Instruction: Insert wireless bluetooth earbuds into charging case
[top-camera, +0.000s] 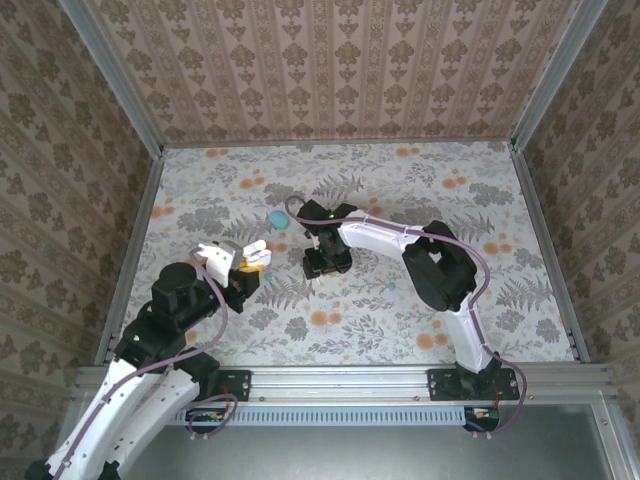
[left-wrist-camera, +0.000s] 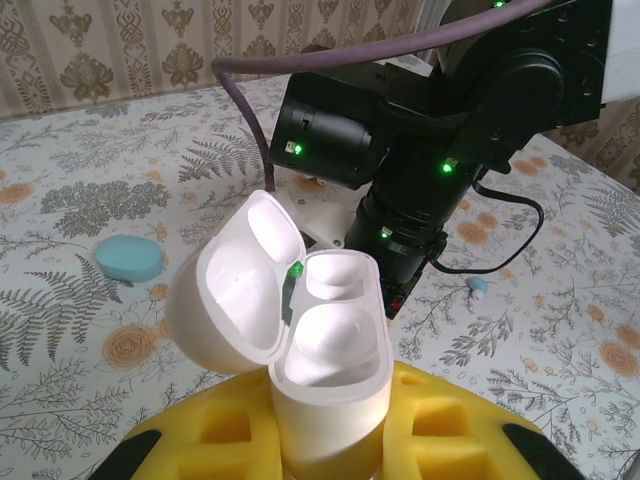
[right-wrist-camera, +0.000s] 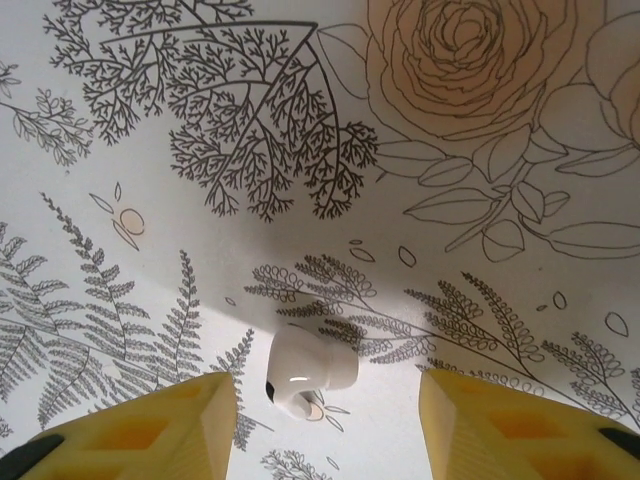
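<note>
**Case held open on the left, white earbud lying between the right claw's fingers**

The left gripper (left-wrist-camera: 335, 445) is closed on the charging case (left-wrist-camera: 330, 350), whose lower end sits clamped between the yellow fingers (left-wrist-camera: 200, 440). The case stands roughly upright with its lid swung open to the left. Both white hollows inside are bare, and a small green light glows at the hinge. From above, this gripper (top-camera: 245, 265) and the case (top-camera: 252, 252) sit left of centre over the flower-printed table (top-camera: 400, 180).

The right gripper (top-camera: 327, 262) points straight down at the table, just to the right of the case. Its wrist view shows the gripper (right-wrist-camera: 325, 430) open, with the yellow fingers (right-wrist-camera: 140, 430) well apart and holding nothing. The white earbud (right-wrist-camera: 305, 370) lies on the table between them, nearer the left finger and touching neither.

A teal oval piece (top-camera: 275, 218) lies on the table just beyond the case, to the far left of the right gripper. A small teal piece (top-camera: 392, 285) lies to the right, beside that arm's elbow.
</note>
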